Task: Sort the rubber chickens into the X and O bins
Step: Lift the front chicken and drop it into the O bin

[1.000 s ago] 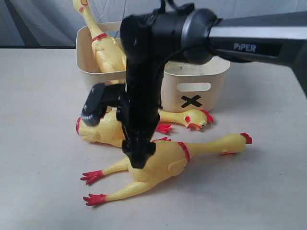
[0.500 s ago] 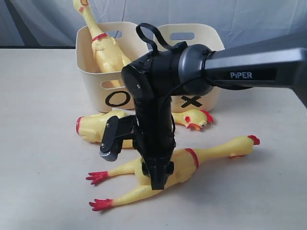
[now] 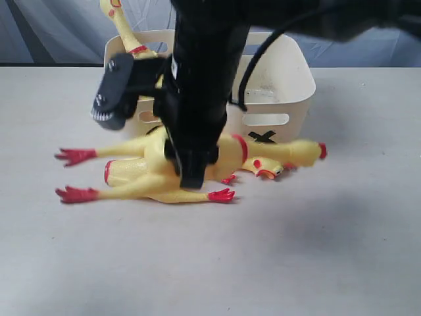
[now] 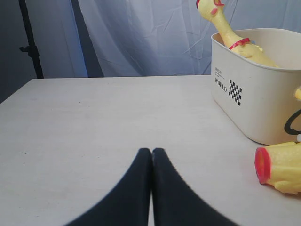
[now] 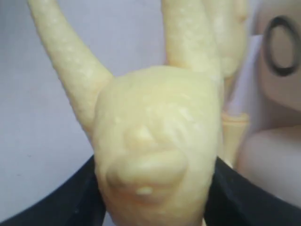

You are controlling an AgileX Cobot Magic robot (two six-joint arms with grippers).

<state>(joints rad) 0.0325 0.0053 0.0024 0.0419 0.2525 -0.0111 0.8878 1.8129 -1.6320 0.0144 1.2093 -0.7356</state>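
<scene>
My right gripper point(image 3: 191, 172) is shut on a whole rubber chicken point(image 3: 289, 151), held level above the table with its red feet to the left and its head to the right, in front of the bins. In the right wrist view its yellow body point(image 5: 155, 136) fills the gap between the black fingers point(image 5: 77, 200). Below it lie the headless body point(image 3: 126, 174) and the head-neck piece point(image 3: 266, 166). Another whole chicken point(image 3: 122, 23) stands in the O bin point(image 4: 254, 94). The X bin point(image 3: 279, 99) sits to the right. My left gripper point(image 4: 151, 153) is shut and holds nothing.
The right arm and its wrist camera point(image 3: 112, 99) hide most of the O bin in the exterior view. Pale tabletop point(image 3: 316, 250) stretches in front of the chickens. A grey curtain point(image 4: 141, 37) hangs behind the table.
The right gripper has lifted the whole chicken straight up off the table. The left gripper has not visibly moved.
</scene>
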